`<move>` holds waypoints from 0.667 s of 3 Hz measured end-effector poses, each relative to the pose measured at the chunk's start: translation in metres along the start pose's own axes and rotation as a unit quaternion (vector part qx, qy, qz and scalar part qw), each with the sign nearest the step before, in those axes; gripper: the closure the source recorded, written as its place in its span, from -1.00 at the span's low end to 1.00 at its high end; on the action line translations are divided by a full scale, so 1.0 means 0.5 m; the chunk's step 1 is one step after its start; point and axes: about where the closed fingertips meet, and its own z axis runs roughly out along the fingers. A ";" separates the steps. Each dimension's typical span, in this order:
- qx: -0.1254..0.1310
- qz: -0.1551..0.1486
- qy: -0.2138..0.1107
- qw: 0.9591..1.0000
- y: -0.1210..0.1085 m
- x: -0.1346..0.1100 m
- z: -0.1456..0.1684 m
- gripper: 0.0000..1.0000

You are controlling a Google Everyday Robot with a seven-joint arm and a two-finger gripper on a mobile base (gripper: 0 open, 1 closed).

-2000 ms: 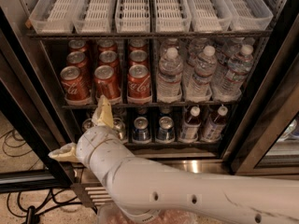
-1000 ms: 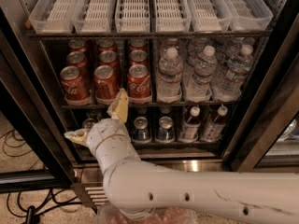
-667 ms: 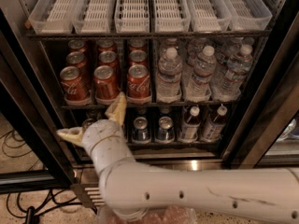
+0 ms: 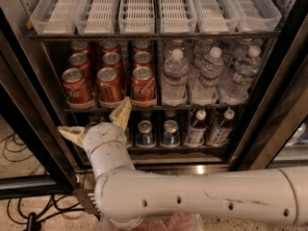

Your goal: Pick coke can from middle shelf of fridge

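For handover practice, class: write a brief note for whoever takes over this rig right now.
Gripper: jaws open, empty, at the left of the fridge, about level with the edge of the middle shelf.
Coke cans: three lanes on that shelf's left, none touched.
Done: approach only.
Left: rise, close on a front can, pull it out.
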 end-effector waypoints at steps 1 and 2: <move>-0.017 -0.013 -0.002 1.000 0.016 0.000 -0.003 -0.84; -0.041 -0.032 -0.009 0.999 0.042 -0.006 0.001 -0.68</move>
